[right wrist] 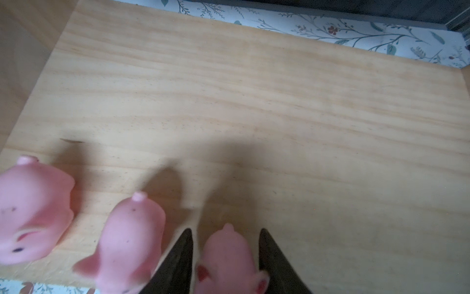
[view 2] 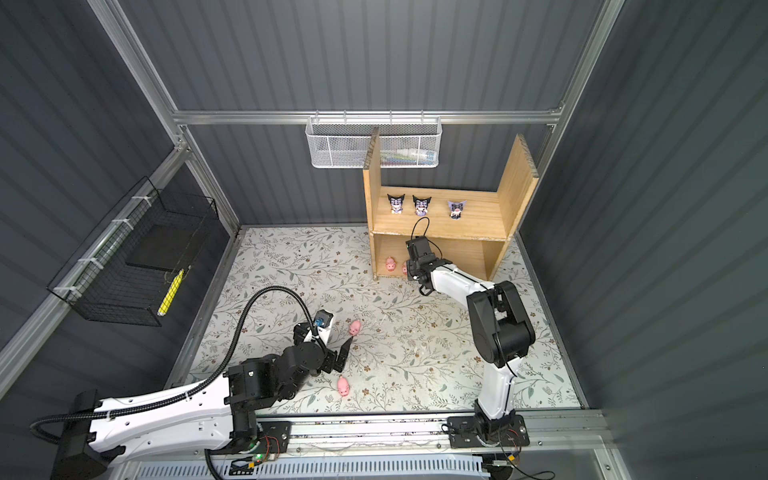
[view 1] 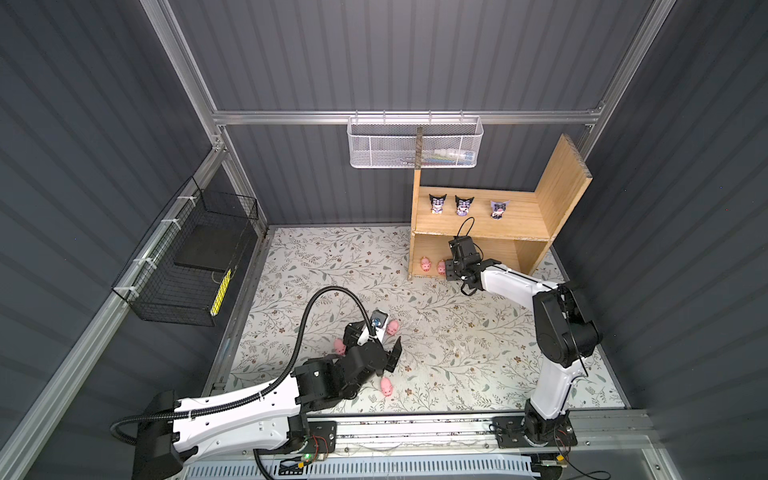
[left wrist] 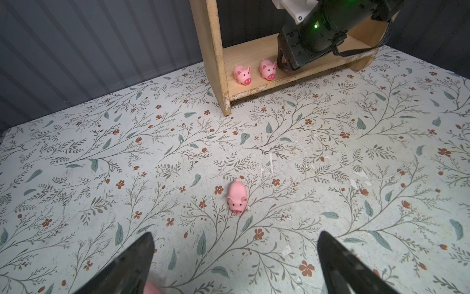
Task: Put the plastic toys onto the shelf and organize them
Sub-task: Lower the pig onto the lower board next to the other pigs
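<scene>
Right pincer (right wrist: 225, 230) straddles 1 pig (right wrist: 227, 257) on shelf (right wrist: 254, 101) bottom.

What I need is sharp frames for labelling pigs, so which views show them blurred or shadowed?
Right wrist view: all three pigs are soft, too near the lens, including the pig between the jaws; shadows darken the shelf board ahead of them. Left wrist view: the floor pig is crisp, the jaws blurred. In both top views the pigs are tiny, the shelf's lower level dim.
</scene>
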Available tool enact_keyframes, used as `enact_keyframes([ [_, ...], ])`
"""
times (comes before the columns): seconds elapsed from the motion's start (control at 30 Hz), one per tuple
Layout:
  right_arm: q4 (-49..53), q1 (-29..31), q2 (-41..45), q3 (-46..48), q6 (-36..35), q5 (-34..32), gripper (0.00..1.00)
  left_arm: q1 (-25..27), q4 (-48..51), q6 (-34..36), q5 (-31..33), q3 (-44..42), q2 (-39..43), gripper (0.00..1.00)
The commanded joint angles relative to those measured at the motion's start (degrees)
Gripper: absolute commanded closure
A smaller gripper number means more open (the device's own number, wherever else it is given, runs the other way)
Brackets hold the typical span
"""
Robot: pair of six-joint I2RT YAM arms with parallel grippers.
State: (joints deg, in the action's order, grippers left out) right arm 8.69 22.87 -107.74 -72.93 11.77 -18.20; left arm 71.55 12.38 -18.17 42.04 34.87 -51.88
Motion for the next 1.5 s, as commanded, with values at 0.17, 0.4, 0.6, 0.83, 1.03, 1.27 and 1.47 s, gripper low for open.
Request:
enact_keyframes([
  [0.17, 0.38, -1.25, 3.30, 3.12, 1.76, -1.14, 0.64, 0.06, 1.15, -1.38, 0.54, 1.25, 1.83, 0.00],
  [0.4, -0.17, -1.18, 4.39, 4.70, 2.69, -0.92, 0.65, 0.05, 2.05, -2.52, 0.26, 0.96, 2.82, 0.00],
  [0.6, -0.29, -1.11, 4.56, 5.04, 4.08, -0.35, 0.71, 0.11, 2.91, -3.70, 0.41, 0.28, 4.31, 0.00],
  [0.83, -0.35, -1.14, 4.24, 5.86, 4.66, 0.25, 0.76, 0.07, 4.10, -4.56, 0.61, -0.37, 5.87, 0.00],
  [1.03, -1.72, -1.08, 5.44, 5.94, 5.17, 0.37, 0.77, 0.01, 4.88, -5.08, 0.94, -0.49, 7.03, 0.00],
  [1.27, -2.09, -1.03, 4.96, 3.68, 5.20, 0.58, 0.76, 0.02, 4.85, -4.42, 1.46, -0.34, 7.01, 0.00],
  [1.47, -1.81, -0.99, 3.22, 1.35, 5.08, 0.68, 0.75, 0.06, 4.50, -3.40, 1.73, 0.28, 6.00, 0.00],
])
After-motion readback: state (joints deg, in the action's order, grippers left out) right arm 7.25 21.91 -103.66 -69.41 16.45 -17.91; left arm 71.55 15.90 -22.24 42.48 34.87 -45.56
